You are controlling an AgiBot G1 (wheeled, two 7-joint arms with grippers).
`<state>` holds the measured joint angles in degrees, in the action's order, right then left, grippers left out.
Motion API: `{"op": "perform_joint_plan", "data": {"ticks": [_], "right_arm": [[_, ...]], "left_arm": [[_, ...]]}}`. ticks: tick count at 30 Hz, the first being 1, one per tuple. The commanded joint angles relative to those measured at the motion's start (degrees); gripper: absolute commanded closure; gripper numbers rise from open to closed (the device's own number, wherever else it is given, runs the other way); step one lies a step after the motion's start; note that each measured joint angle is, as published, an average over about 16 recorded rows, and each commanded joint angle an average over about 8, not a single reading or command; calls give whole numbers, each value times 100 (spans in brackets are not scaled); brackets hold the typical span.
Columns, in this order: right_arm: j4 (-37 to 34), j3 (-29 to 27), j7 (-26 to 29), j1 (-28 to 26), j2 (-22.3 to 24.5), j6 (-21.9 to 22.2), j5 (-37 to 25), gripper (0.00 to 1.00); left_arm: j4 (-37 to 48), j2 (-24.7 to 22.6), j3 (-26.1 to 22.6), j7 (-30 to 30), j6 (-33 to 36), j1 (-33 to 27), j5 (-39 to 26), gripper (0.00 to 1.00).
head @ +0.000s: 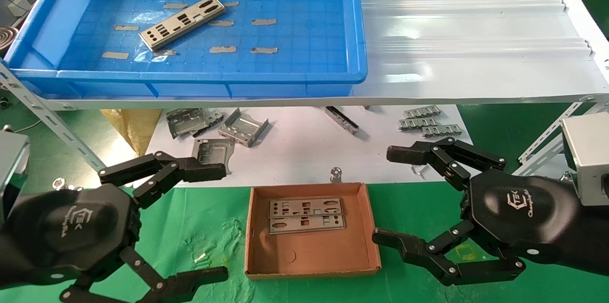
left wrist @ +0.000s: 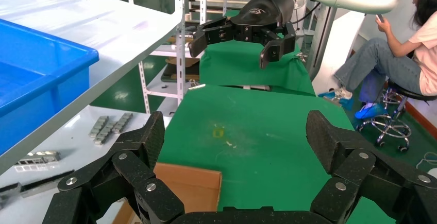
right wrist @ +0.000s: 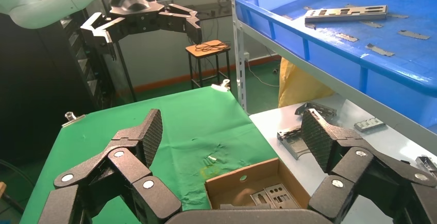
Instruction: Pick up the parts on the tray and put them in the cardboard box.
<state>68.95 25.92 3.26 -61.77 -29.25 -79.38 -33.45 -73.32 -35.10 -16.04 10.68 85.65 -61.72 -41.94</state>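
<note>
In the blue tray, around 10 o'clock, one plate is left; two sit in the cardboard box at 6. Left hand and right hand hang wide open, empty. I'd pinch the plate across its narrow width. Both casings read "TEK".

green floor, white shelving, stool

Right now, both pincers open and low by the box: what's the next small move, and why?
Probably raise the left pincer toward the one plate left in the blue tray. Two plates already lie in the cardboard box; the right pincer is also open and empty, but farther from that plate.
</note>
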Motion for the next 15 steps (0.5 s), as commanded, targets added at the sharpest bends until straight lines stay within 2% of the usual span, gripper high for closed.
{"op": "perform_joint_plan", "data": {"ticks": [1,4,5,6,15], "right_arm": [[0,0,0,0,0,0,0,70],[0,0,0,0,0,0,0,81],[0,0,0,0,0,0,0,94],[0,0,0,0,0,0,0,100],[0,0,0,0,0,0,0,100]], "left_arm": [[0,0,0,0,0,0,0,0],[0,0,0,0,0,0,0,0],[0,0,0,0,0,0,0,0],[0,0,0,0,0,0,0,0],[0,0,0,0,0,0,0,0]]}}
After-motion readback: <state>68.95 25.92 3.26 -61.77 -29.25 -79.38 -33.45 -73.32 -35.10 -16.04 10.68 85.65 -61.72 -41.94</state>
